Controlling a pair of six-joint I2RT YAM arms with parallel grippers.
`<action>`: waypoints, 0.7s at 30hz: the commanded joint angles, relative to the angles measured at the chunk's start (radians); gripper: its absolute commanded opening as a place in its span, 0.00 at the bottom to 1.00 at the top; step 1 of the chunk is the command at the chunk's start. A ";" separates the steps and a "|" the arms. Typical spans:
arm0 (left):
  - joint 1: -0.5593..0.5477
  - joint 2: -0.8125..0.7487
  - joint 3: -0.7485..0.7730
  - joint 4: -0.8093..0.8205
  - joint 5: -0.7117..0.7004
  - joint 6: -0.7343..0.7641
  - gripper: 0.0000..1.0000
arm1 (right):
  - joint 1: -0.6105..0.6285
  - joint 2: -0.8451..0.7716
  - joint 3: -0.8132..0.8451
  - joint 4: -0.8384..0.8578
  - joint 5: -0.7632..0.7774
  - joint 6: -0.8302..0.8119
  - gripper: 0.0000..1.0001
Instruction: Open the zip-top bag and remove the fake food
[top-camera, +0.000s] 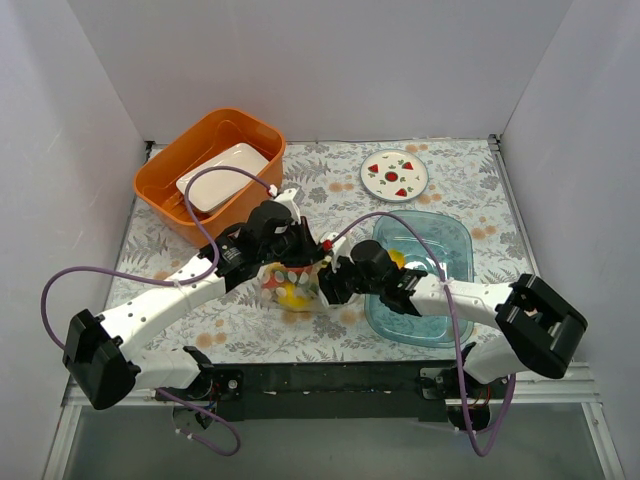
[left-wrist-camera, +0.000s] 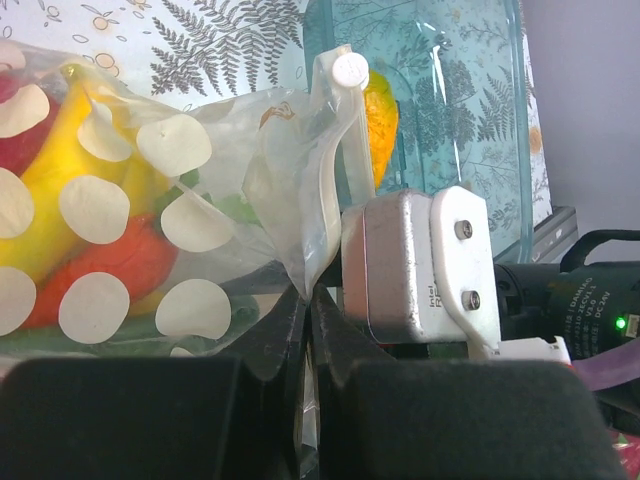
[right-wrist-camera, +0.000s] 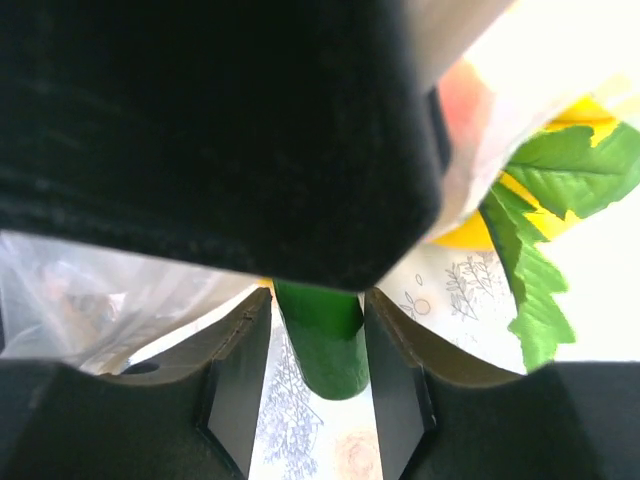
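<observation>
While inside the zip-top bag (left-wrist-camera: 300, 200), fake food (left-wrist-camera: 50, 170); orange piece (left-wrist-camera: 381, 115) in blue tray (left-wrist-camera: 450, 90)

An orange tub (top-camera: 165, 188) sits at the far left of the bench (top-camera: 470, 195), and a white rectangular dish (top-camera: 225, 175) lies tilted inside it, leaning toward the tub's near right wall. A round white plate (top-camera: 394, 176) printed with red strawberries lies flat at the far side, right of the tub and well apart from it. Nearer, on the right half, rests a clear blue plastic tray (top-camera: 455, 245) with rounded corners. A cloth printed with grey ferns and small orange blossoms covers the bench. Plain white walls (top-camera: 350, 60) close it in at the back and on both sides.
</observation>
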 joint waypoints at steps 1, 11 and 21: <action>-0.013 -0.020 0.005 0.105 0.034 -0.023 0.00 | 0.041 0.036 -0.009 0.010 0.004 0.004 0.49; -0.013 -0.024 -0.067 0.117 0.047 -0.020 0.00 | 0.041 -0.052 0.059 -0.140 0.114 0.016 0.06; -0.013 -0.054 -0.087 0.131 0.040 -0.028 0.00 | 0.041 -0.096 0.039 -0.119 0.110 0.037 0.27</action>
